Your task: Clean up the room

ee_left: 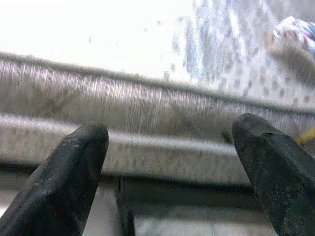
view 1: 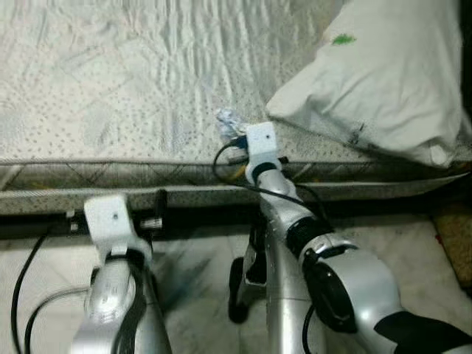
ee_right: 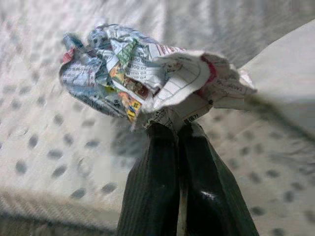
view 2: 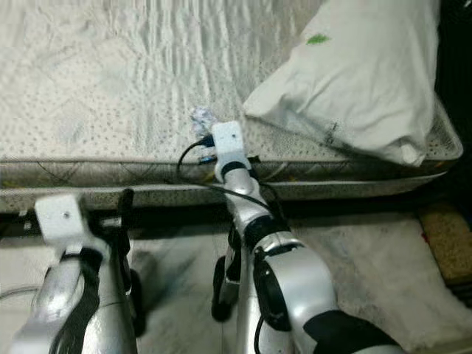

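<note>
Crumpled paper [ee_right: 147, 78] is pinched at the tips of the right gripper [ee_right: 178, 129], above the bed [view 1: 133, 88] near its front edge, beside the pillow [view 1: 383, 74]. The left gripper [ee_left: 172, 152] is spread, held well apart.

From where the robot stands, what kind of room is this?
Most likely a bedroom: a mattress under a dotted cover, with a white pillow on it. The right gripper pinches crumpled paper above the cover.
</note>
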